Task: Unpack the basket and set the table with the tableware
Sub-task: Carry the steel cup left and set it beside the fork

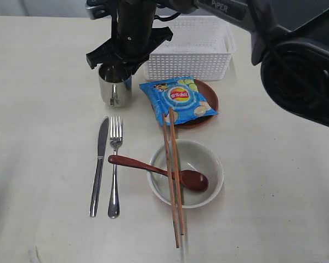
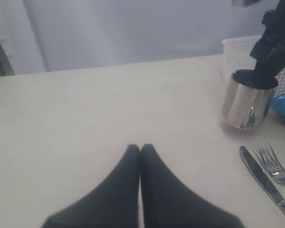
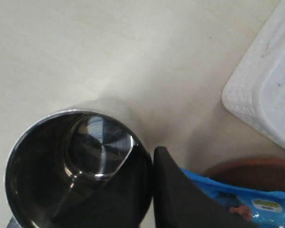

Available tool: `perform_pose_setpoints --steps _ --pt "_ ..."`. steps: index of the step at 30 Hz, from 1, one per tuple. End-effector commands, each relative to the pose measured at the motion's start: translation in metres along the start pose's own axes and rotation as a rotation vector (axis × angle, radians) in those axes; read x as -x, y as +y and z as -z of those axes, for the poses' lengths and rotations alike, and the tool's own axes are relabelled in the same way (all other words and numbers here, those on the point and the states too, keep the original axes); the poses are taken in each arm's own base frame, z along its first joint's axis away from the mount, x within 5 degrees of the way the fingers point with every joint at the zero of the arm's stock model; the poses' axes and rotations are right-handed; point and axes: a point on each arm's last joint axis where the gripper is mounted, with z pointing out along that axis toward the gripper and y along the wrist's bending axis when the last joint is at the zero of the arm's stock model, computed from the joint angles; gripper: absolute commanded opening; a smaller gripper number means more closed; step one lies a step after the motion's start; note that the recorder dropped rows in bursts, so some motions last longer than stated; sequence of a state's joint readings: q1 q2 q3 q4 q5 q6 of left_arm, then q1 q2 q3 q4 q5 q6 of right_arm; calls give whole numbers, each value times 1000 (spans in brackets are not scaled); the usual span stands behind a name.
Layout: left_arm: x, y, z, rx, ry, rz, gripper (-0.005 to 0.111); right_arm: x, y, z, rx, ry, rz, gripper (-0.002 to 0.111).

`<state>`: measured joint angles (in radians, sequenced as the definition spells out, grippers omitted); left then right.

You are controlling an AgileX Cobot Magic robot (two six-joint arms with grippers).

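The steel cup (image 1: 114, 89) (image 2: 247, 102) (image 3: 76, 166) stands upright on the table (image 1: 44, 137), left of the white basket (image 1: 192, 49). My right gripper (image 1: 120, 64) (image 3: 152, 152) is shut on its rim, one finger inside and one outside. Knife (image 1: 100, 164) and fork (image 1: 115, 170) lie side by side in front of the cup. The red spoon (image 1: 153, 167) and two chopsticks (image 1: 172, 175) rest across the bowl (image 1: 211, 159). Behind the bowl sits the brown plate (image 1: 209, 90). My left gripper (image 2: 140, 148) is shut and empty over bare table, out of the exterior view.
A blue chip bag (image 1: 178, 98) (image 3: 237, 199) lies on the brown plate, close to the cup's right side. The basket's corner (image 3: 266, 90) is near the right gripper. Bare tabletop stretches to the left of the cup and cutlery.
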<state>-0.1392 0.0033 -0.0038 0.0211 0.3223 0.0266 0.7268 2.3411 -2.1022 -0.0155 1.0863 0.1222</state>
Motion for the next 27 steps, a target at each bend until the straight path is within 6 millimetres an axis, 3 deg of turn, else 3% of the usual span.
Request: perform_pose_setpoints --steps 1,11,18,20,24,27 --pt "-1 0 0 2 -1 -8 0 0 -3 -7 -29 -5 -1 0" --pt "-1 0 0 2 -1 -8 0 2 -3 -8 -30 -27 -4 0" --pt "-1 0 0 2 -1 -8 0 2 -3 -8 -30 -25 -20 38" --pt "-1 0 0 2 -1 -8 0 2 -3 -6 -31 -19 -20 41" --pt "-1 0 0 2 -1 -8 0 6 -3 10 -32 -20 -22 41" --pt "-1 0 0 2 -1 -8 0 10 -5 52 -55 -49 -14 41"
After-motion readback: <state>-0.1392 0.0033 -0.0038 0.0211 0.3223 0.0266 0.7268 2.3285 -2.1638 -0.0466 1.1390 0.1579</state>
